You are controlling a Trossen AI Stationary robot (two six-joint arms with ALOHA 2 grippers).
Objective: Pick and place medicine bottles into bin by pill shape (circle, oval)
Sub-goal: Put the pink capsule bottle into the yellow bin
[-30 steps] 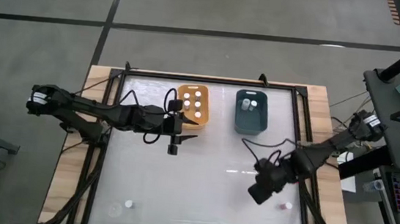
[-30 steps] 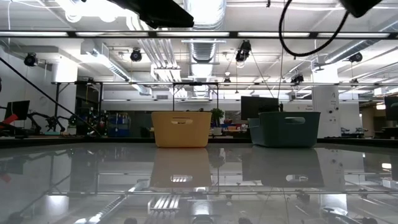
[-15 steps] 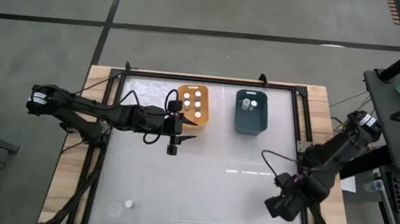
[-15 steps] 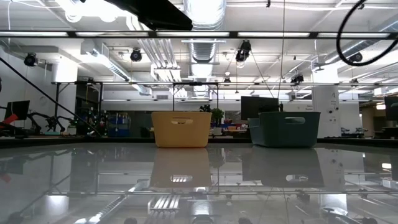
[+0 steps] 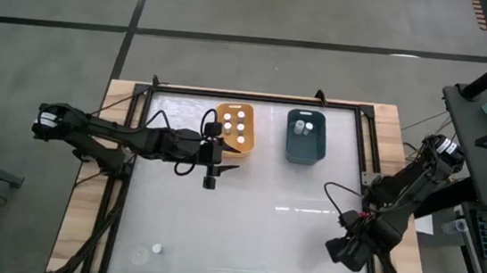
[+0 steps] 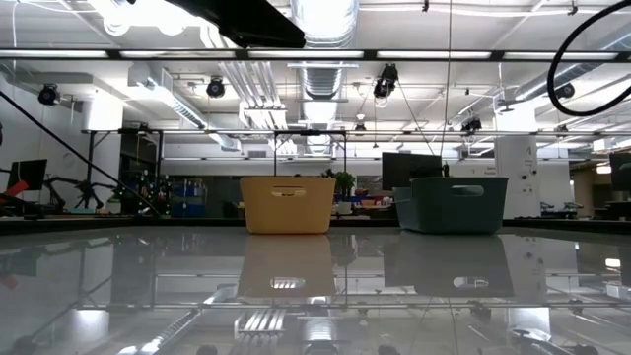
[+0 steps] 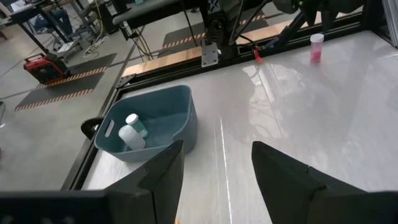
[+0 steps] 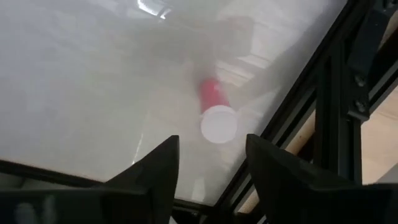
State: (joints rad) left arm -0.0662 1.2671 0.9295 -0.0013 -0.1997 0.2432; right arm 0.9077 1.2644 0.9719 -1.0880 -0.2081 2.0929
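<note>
A pink medicine bottle (image 8: pixel 214 115) with a white cap stands upright on the table near its right near corner. My right gripper (image 8: pixel 208 177) hangs above it, pointing down and open, with the bottle just ahead of the fingers. In the high view this gripper (image 5: pixel 346 252) hides the bottle. My left gripper (image 5: pixel 229 159) waits open beside the orange bin (image 5: pixel 233 128), which holds several white-capped bottles. The teal bin (image 7: pixel 149 127) holds two white bottles. One more bottle (image 5: pixel 156 248) stands near the table's left near corner.
The two bins stand side by side at the far edge, orange (image 6: pixel 287 205) and teal (image 6: pixel 452 204). A black frame rail (image 8: pixel 339 93) runs along the table's right edge close to the pink bottle. The middle of the glossy white table (image 5: pixel 263 210) is bare.
My right gripper has swung toward the table's right near corner and sunk a little, rolling as it went. It now stands over the pink bottle, which showed beside it a second ago and is hidden from above now.
</note>
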